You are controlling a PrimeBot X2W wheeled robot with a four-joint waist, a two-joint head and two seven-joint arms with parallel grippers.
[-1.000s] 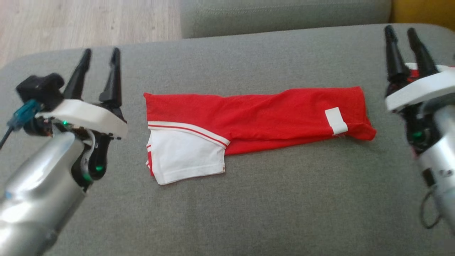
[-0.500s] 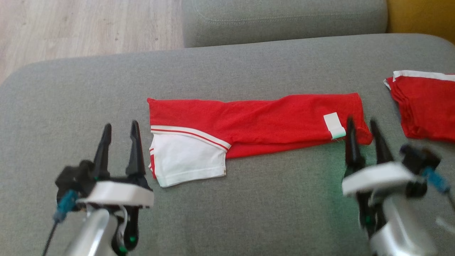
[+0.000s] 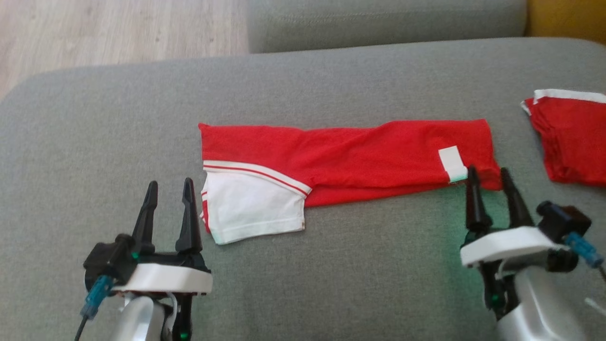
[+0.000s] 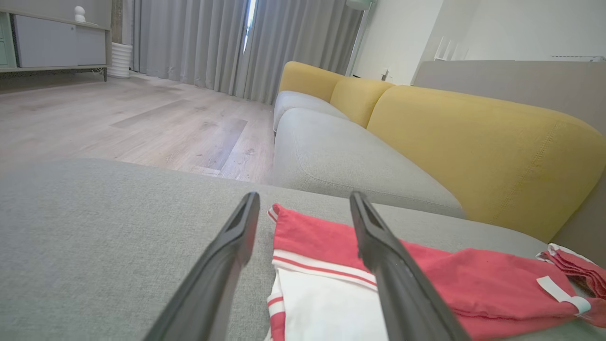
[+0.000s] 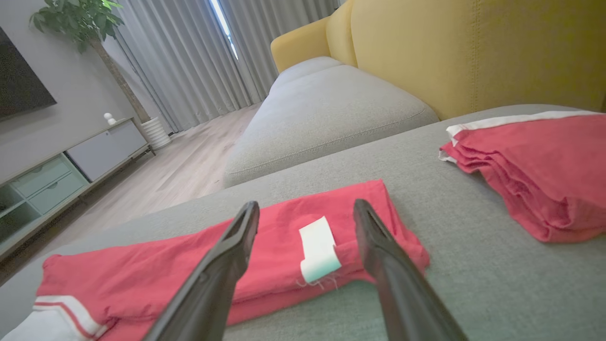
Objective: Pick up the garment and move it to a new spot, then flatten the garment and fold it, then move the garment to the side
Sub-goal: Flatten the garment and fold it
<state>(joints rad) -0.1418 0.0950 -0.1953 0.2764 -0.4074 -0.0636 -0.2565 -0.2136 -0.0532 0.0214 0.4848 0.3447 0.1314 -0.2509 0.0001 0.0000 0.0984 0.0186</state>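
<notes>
A red garment lies folded into a long, narrow band across the middle of a grey sofa seat, running left to right. At its left end, a white sleeve with red and white striped trim pokes out toward the near side. Near its right end, a small white label lies on the red cloth.

My left tool sits at the near left, just beside the white sleeve, with its fingers pointing toward the far side. The two dark fingers are spread wide apart and have hold of nothing. Seen from my left wrist, the left tool frames the left end of the garment.

My right tool is at the near right, with its fingertips at the near right corner of the garment, just beside the label. Its fingers are also spread wide and grip nothing. I cannot tell whether the tips touch the cloth. Seen from my right wrist, the right tool has the label between its two fingers.

A second red garment with a white edge lies folded at the far right of the seat, apart from the first. Beyond the seat are a pale wooden floor on the left and a yellow backrest on the right.
</notes>
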